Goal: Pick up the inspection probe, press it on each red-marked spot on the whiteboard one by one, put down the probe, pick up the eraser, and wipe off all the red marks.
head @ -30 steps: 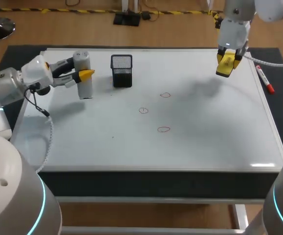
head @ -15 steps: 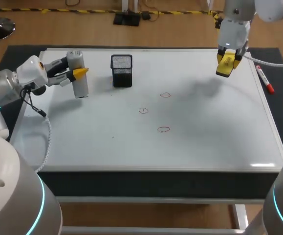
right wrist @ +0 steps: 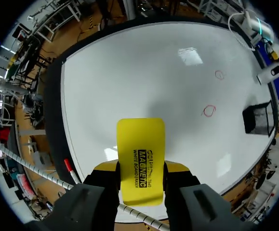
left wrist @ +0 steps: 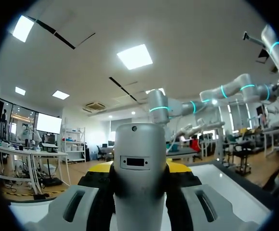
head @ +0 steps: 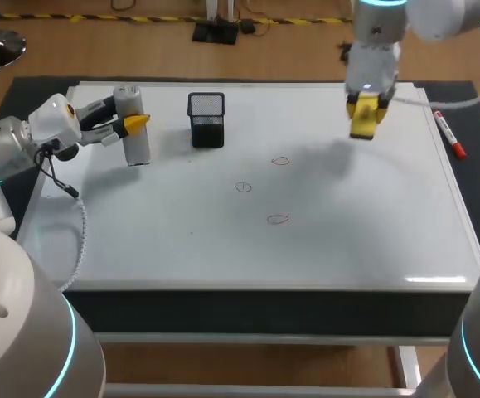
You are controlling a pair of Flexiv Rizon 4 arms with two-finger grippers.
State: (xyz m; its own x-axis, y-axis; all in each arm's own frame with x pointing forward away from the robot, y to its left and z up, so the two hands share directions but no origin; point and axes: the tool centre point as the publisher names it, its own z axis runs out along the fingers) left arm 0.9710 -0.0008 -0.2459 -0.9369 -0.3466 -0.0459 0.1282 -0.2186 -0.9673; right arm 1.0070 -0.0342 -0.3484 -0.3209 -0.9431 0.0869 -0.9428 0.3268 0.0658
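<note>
Two end effectors loaded, three red marks (head: 278,219) unwiped.
My left end effector (head: 129,125) is clamped on the upright probe (left wrist: 140,178) at the whiteboard's (head: 181,249) far left, near the mesh cup (head: 206,120); released crooked, it could topple. My right end effector (head: 364,114) pinches the eraser (right wrist: 140,161) above the board, short of the marks; a tilted landing could leave streaks.

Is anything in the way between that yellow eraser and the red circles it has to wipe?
Nothing visible. Only bare whiteboard lies between the eraser in the right hand and the red marks; the mesh cup stands beyond them.
</note>
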